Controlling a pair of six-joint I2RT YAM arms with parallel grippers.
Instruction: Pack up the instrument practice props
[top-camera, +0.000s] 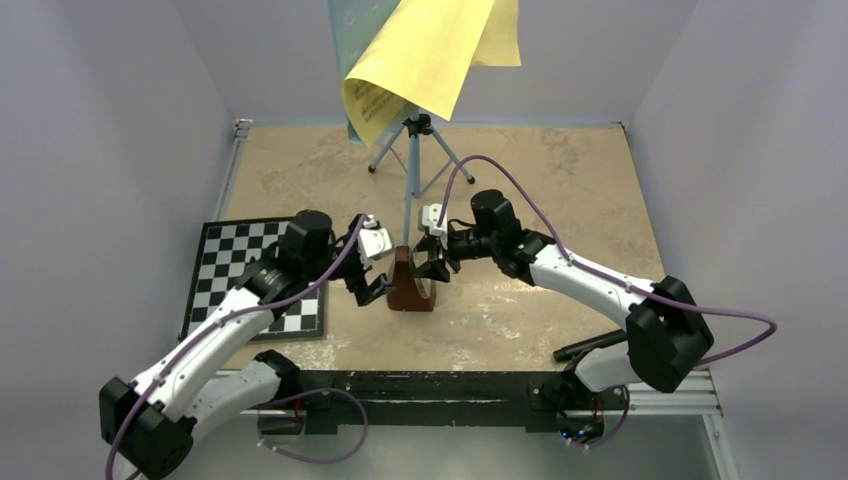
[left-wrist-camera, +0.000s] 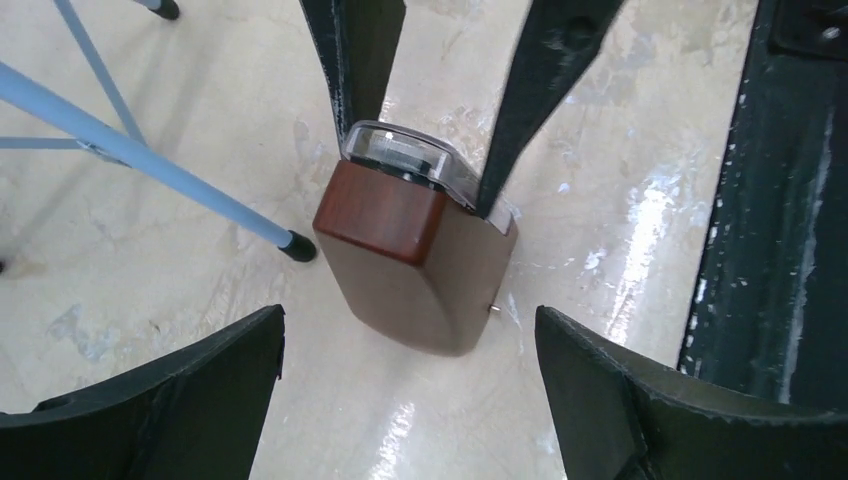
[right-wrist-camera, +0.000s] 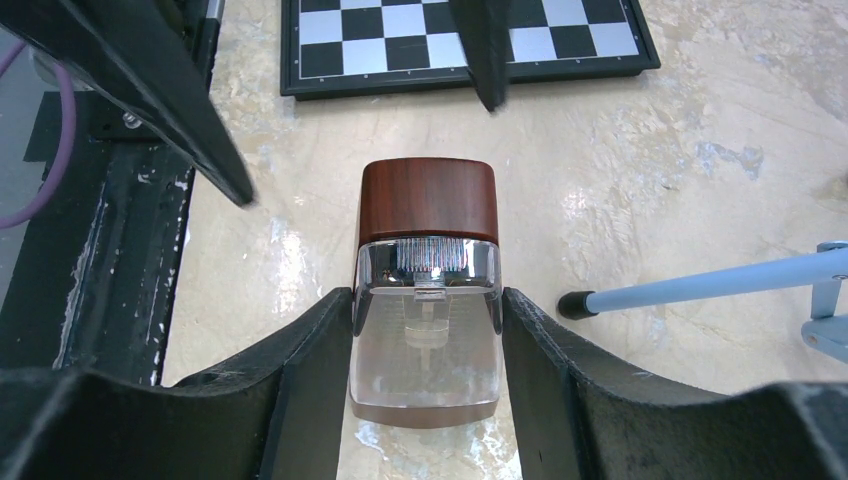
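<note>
The bench (top-camera: 560, 190) is walled in on 3 sides by plain grey panels, and a black rail (top-camera: 440, 385) runs along its near edge. The metronome (top-camera: 410, 290) stands upright on the bench about midway across, close to that rail. Bare bench lies open to its right.

The right hand (right-wrist-camera: 425, 300) is clamped on the metronome, with 1 finger pressed to each side of the clear front cover. The left hand (left-wrist-camera: 408, 330) is spread wide to the left of the metronome. Its 2 fingers stand apart from the brown body, with bench showing on either side.

The music stand (top-camera: 413, 170) stands at the far edge. 1 thin tripod leg reaches forward, and its black tip lies on the bench just beside the metronome's base and near the right hand's finger. That leaves little room on that side.

The yellow sheets (top-camera: 430, 50) hang over the stand's light-blue panel, drooping forward. Printed staves show on a lower corner, too small to read.

The chessboard (top-camera: 240, 270) lies flat against the left wall, and the left arm crosses above its near corner. Behind the metronome's clear cover a ribbed strip and a small pale part can be seen; any marks on them are too fine to read.
</note>
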